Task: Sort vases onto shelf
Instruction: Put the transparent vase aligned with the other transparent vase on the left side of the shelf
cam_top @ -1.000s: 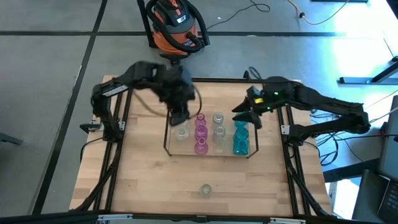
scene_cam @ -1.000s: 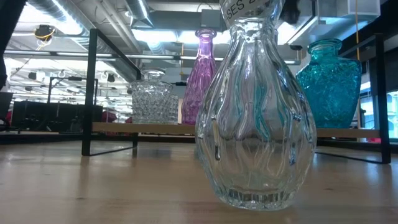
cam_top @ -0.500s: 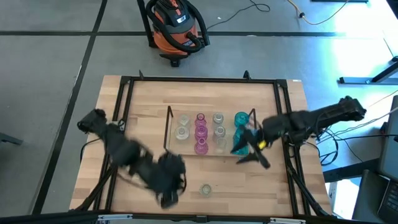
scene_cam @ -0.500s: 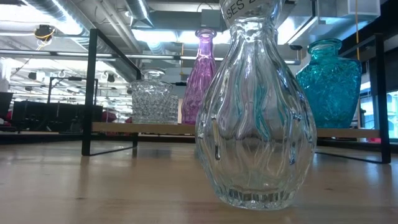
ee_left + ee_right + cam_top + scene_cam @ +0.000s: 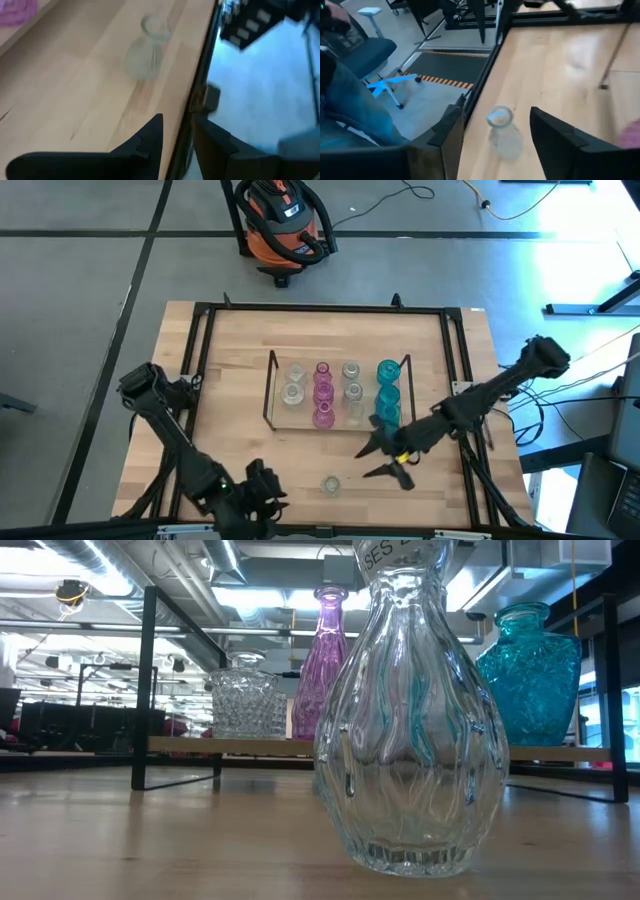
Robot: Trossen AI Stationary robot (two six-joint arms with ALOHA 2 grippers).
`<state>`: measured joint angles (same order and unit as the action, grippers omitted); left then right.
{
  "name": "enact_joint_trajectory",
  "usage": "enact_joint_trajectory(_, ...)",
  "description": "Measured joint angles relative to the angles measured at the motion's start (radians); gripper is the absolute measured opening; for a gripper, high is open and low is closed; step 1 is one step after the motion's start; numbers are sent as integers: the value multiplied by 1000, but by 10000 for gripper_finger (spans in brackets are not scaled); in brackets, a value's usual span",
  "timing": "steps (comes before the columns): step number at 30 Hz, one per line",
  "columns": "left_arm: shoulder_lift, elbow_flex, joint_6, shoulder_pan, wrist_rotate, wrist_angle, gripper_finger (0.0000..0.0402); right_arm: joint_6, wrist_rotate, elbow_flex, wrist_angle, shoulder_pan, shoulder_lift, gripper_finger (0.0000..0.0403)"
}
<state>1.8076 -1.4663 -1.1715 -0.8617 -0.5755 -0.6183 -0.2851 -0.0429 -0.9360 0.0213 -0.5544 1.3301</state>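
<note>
While one clear vase (image 5: 330,484) stands alone near the table's front edge — off the shelf (image 5: 272,395) — right gripper (image 5: 383,459) hangs beside it, fingers wide, likely to pick; left gripper (image 5: 262,486) narrow, empty.

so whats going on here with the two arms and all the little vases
Two robot arms are sorting glass vases onto a wire shelf, which already holds clear, pink and teal rows. One clear vase stands alone near the table's front edge. The right gripper, open and empty, is beside it. The left gripper hangs at the front edge, holding nothing.
</note>
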Motion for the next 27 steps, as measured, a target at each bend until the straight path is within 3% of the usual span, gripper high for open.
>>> enact_joint_trajectory(8,-1,187,105,78,-37,357,94,-84,-110,0,-130,-65,202,202)
enact_joint_trajectory(20,-1,266,107,137,-11,459,94,-103,-142,-106,-152,-81,439,202)
enact_joint_trajectory(27,-1,266,109,172,-6,486,94,-102,-245,-185,-150,-75,545,201)
